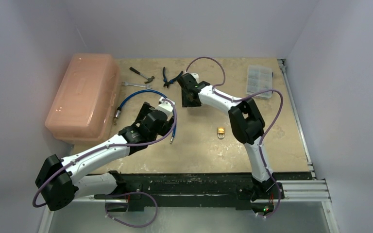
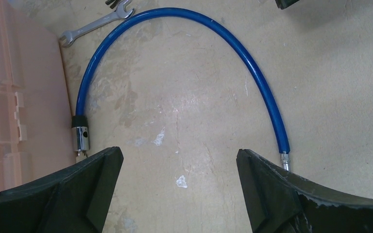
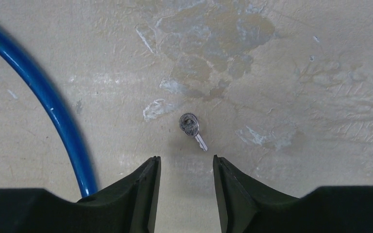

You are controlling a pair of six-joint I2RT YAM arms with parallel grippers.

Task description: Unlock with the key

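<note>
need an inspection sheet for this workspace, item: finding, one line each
surface: beige table, scuffed, with pale patches.
job's things: key lying flat on the table, untouched; padlock apart from it, near the right arm.
clutter: pink toolbox, hammer, wrench, pliers, clear organiser, blue hose curved on the table.
grippers: left gripper wide open, empty, over the hose's arc; right gripper jaws parted, nothing between, key just ahead.
cables: purple cables looping along both arms.
surroundings: white walls; metal rail at the right edge.
</note>
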